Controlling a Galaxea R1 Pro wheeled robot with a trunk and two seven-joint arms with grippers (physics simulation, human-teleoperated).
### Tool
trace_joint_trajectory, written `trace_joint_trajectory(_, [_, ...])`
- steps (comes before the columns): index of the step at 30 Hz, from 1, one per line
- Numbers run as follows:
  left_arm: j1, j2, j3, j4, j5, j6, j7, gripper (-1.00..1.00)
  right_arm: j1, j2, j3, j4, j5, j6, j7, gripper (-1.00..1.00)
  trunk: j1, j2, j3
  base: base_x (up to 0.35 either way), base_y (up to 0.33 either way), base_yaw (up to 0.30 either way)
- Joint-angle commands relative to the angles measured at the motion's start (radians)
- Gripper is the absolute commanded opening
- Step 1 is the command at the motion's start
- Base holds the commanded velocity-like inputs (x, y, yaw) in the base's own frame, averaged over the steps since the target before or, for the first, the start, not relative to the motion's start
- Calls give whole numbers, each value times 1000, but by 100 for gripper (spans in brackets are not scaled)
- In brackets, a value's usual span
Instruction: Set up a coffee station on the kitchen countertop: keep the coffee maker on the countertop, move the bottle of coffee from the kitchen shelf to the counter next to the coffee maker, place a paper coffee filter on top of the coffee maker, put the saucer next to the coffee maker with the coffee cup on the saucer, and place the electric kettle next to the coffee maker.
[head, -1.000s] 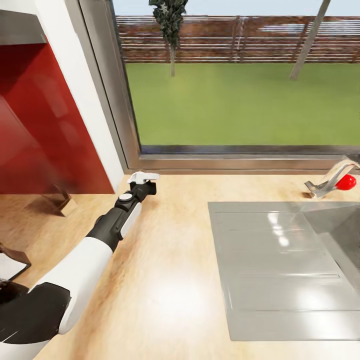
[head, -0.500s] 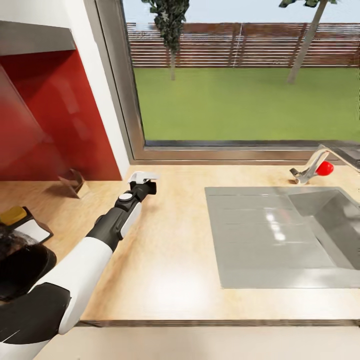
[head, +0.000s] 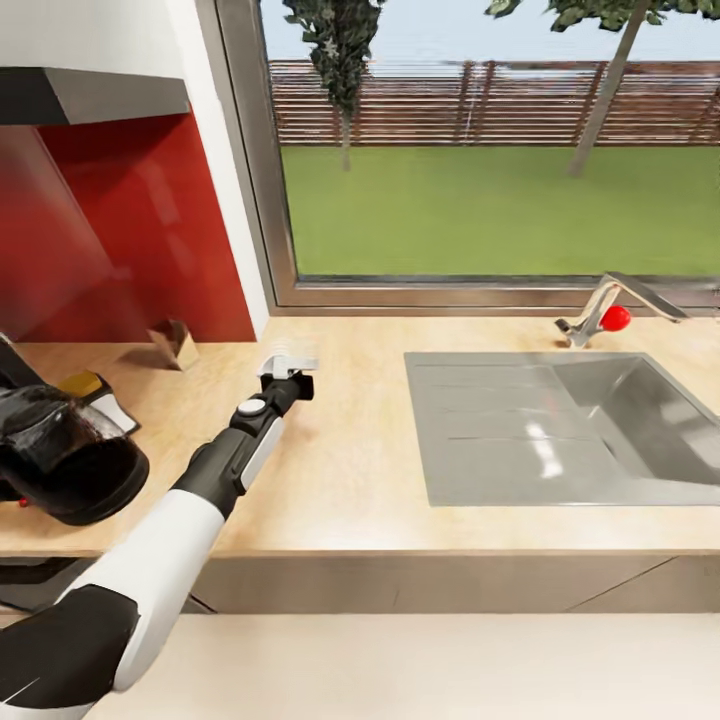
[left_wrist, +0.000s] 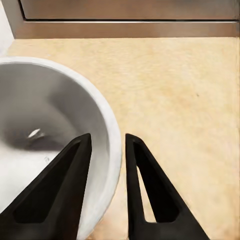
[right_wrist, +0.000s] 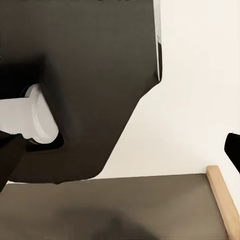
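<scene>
Head view: we see the left arm stretched out over the kitchen countertop, its left gripper carrying a small white object, blurred here. In the left wrist view, the two black fingers sit narrow, pinching the rim of a white bowl-shaped vessel, one finger inside and one outside. We take it for the coffee cup, held above the wood-grain surface near the window frame.

At the far left edge of the counter, the electric kettle, dark and rounded, lies tilted with its opening toward us. Just behind it sits the bottle of coffee, yellow top and white label showing. A small tan box-like item stands against the red backsplash.

The steel sink is set into the counter to the right, with the faucet and its red knob behind.

Right wrist view: dark robot body and pale floor; we cannot tell the right gripper's state.
</scene>
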Motion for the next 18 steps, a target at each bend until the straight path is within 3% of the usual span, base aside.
trace_joint_trajectory(1, [12, 0, -5, -16, 9, 4, 11, -100, -1, 0, 8, 1, -11, -4, 4, 100, 0, -2, 0, -336, 0, 0])
trace_joint_trajectory(9, [45, -1, -8, -173, 8, 18, 9, -100, -1, 0, 8, 1, -12, -4, 4, 100, 0, -2, 13, -93, 0, 0])
trace_joint_trajectory(15, [46, -1, -50, -180, 8, 79, 10, -100, -1, 0, 8, 0, -14, -4, 4, 100, 0, -2, 19, 0, 0, 0])
trace_joint_trajectory(18, [46, 5, -64, -280, 5, 98, 12, -100, -1, 0, 7, -3, -15, -4, 4, 100, 0, -2, 19, 0, 0, 0])
